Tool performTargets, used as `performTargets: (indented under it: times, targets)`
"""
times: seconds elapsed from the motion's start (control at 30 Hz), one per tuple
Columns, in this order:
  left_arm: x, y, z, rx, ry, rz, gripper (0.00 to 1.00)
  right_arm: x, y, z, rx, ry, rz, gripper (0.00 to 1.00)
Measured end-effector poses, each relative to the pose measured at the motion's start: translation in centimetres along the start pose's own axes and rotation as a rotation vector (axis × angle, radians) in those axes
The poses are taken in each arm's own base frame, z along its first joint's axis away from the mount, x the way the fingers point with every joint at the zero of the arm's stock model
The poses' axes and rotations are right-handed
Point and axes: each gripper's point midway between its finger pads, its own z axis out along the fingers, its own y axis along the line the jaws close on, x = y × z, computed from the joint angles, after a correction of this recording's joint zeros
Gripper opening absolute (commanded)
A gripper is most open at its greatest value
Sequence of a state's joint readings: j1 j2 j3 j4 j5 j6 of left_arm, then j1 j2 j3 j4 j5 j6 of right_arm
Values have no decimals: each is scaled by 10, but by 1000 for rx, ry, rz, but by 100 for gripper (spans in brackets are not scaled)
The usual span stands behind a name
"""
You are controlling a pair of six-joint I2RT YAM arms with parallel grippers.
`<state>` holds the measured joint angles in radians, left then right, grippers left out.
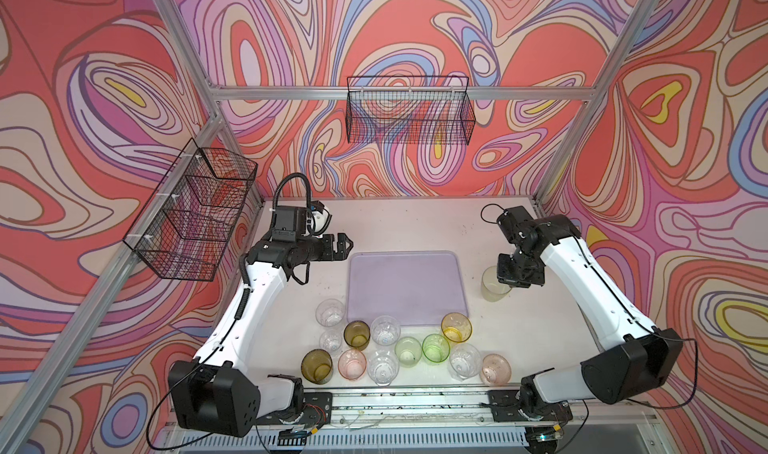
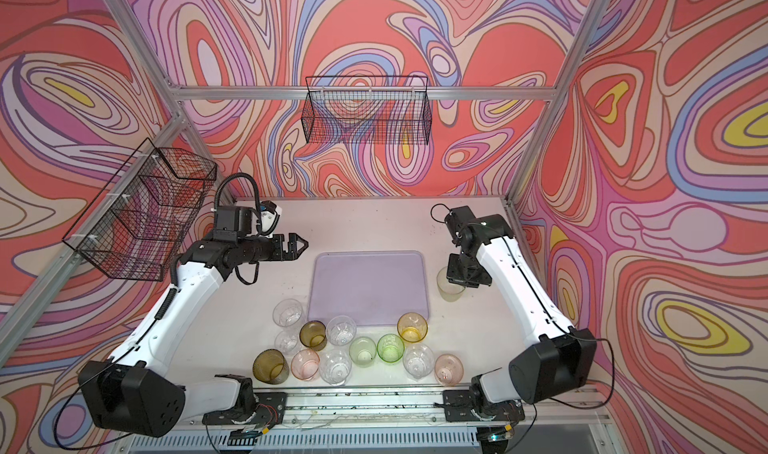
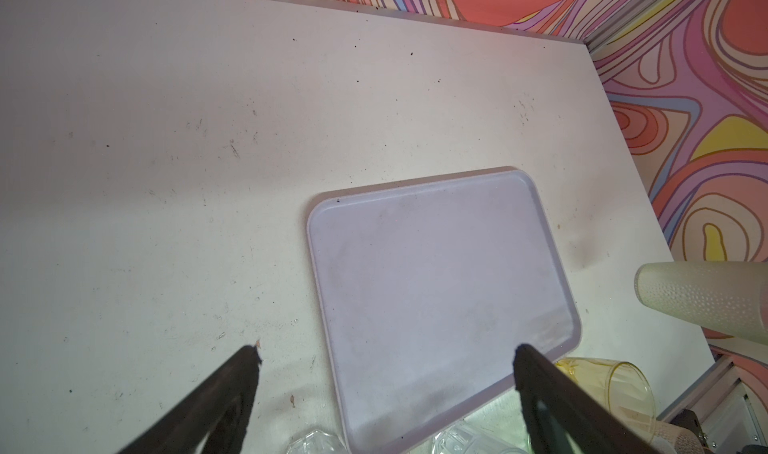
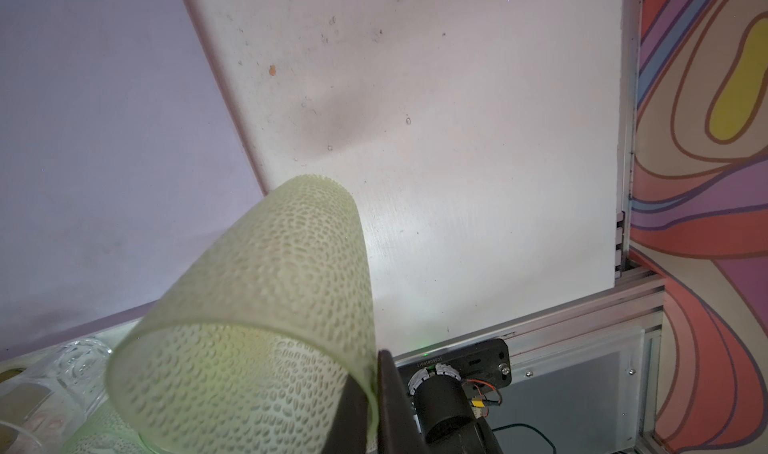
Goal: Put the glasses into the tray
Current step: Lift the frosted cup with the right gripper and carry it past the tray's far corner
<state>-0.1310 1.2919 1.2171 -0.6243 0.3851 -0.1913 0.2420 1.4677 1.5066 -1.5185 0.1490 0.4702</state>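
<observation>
The right claw [image 4: 372, 389], clamped on the tall glass [image 4: 266, 298] at centre right, should carry it upright leftward onto the tray [image 1: 409, 289], lowering gently; the left claw [image 1: 347, 246] gapes empty.

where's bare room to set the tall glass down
The whole tray is bare; so is the table between it and the back wall. Crowded: the glasses packed between the tray's front edge and the near rail. The right gripper holds the tall pale glass.
</observation>
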Motion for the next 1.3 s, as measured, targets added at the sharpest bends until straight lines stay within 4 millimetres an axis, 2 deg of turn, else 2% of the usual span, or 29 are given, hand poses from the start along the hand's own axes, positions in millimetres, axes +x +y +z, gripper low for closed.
performTargets:
  times: [0.33, 0.5, 0.63, 0.83, 1.07, 1.3]
  targets:
    - [0, 0, 0, 0, 0, 0, 98, -38, 32, 10, -61, -6, -39, 0]
    - [0, -1, 0, 4, 2, -1, 98, -49, 48, 18, -113, -15, -56, 0]
    - [1, -1, 0, 9, 3, -4, 98, -61, 59, 13, -163, -55, -62, 0]
    - [1, -1, 0, 8, 3, -4, 99, -92, 78, 1, -214, -124, -79, 0]
    - [1, -1, 1, 8, 4, -4, 98, -114, 92, 17, -202, -105, -103, 0]
    - [1, -1, 0, 8, 4, -4, 99, -124, 99, 32, -177, -67, -138, 0]
